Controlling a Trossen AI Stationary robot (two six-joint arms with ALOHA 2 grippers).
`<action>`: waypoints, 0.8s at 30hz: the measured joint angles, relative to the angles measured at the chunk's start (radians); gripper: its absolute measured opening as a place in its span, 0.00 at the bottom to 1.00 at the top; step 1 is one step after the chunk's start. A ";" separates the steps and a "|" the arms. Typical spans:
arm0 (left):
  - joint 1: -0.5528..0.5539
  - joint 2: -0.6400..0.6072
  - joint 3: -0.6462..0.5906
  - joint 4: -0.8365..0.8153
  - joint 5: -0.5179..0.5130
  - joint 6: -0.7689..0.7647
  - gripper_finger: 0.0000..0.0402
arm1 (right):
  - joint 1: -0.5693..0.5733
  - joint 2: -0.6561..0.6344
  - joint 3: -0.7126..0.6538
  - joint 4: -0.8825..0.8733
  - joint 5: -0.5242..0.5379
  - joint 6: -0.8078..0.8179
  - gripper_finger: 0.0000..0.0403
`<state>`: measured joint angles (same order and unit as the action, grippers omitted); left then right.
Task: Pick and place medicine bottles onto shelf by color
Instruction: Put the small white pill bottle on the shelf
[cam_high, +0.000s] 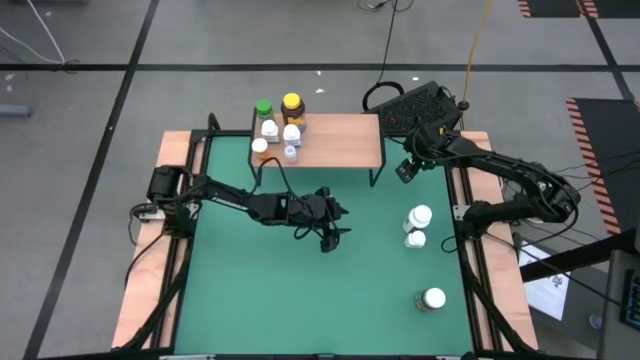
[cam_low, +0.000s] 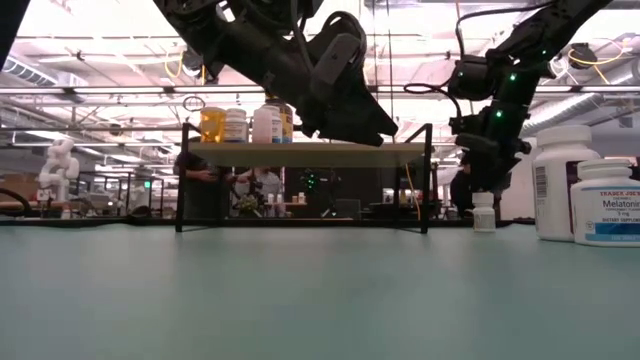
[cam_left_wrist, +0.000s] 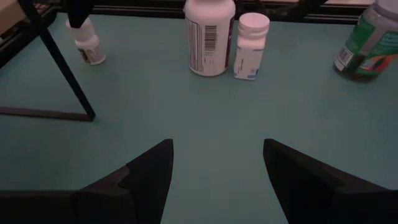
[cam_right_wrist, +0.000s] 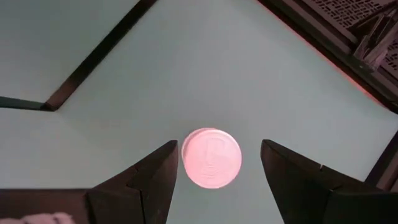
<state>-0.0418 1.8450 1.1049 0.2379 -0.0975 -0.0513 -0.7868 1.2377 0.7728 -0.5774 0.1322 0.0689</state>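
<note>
The light-wood shelf (cam_high: 330, 139) on thin black legs stands at the green mat's (cam_high: 240, 300) far edge, bottles (cam_high: 277, 125) clustered at its left end; a white bottle (cam_low: 607, 203) reads "Melatonin"; the right gripper (cam_right_wrist: 214, 163), fingers spread and empty, hangs over a small round white cap (cam_right_wrist: 211, 157) beside the shelf's right leg; the left gripper (cam_left_wrist: 217, 165) hovers open at mid-mat.
</note>
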 joint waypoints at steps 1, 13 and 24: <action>0.000 0.000 0.000 0.000 0.000 0.000 0.63 | 0.000 0.000 -0.007 0.004 0.000 0.000 0.56; 0.001 0.000 0.000 0.026 -0.001 0.005 0.63 | -0.038 0.000 -0.078 0.111 -0.004 -0.011 0.56; 0.001 0.000 0.000 0.028 -0.001 0.020 0.63 | -0.038 0.000 -0.078 0.106 -0.057 -0.029 0.37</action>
<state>-0.0406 1.8450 1.1049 0.2662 -0.0982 -0.0311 -0.8249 1.2374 0.6952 -0.4709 0.0753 0.0399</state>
